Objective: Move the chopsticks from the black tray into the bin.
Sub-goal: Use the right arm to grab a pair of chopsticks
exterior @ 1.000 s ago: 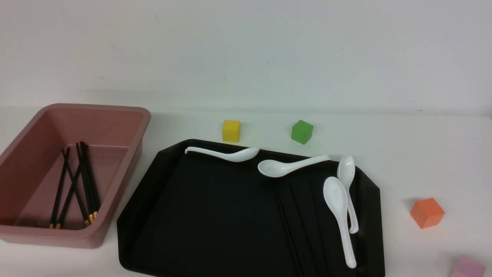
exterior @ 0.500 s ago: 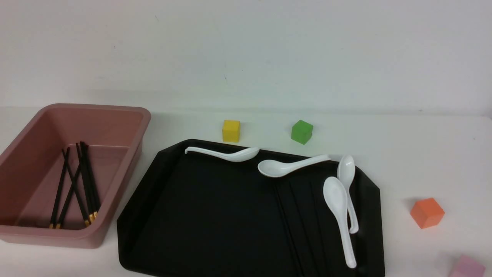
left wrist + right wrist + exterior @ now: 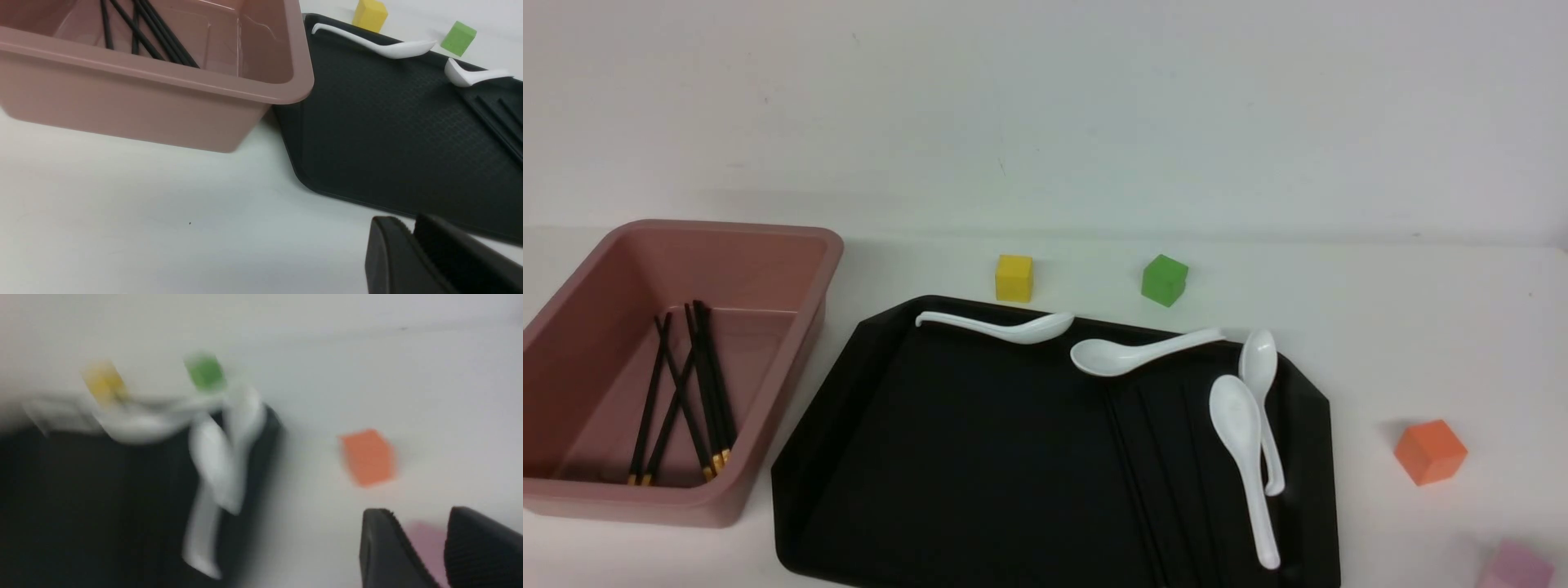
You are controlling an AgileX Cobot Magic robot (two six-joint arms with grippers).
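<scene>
The black tray [image 3: 947,457] lies in the middle of the table. Black chopsticks [image 3: 1131,474] lie on its right part, hard to tell from the dark surface; their gold tips do not show. Several more chopsticks [image 3: 686,392] lie crossed in the pink bin [image 3: 792,245] at the left. Neither gripper shows in the front view. In the left wrist view my left gripper [image 3: 410,222] is shut and empty, over bare table near the tray's corner [image 3: 310,179] and the bin [image 3: 163,110]. In the blurred right wrist view my right gripper [image 3: 421,514] is open and empty.
Several white spoons [image 3: 1241,441] lie along the tray's far and right sides. A yellow cube [image 3: 1014,278] and a green cube [image 3: 1164,279] stand behind the tray. An orange cube [image 3: 1429,451] and a pink cube [image 3: 1515,565] stand to its right.
</scene>
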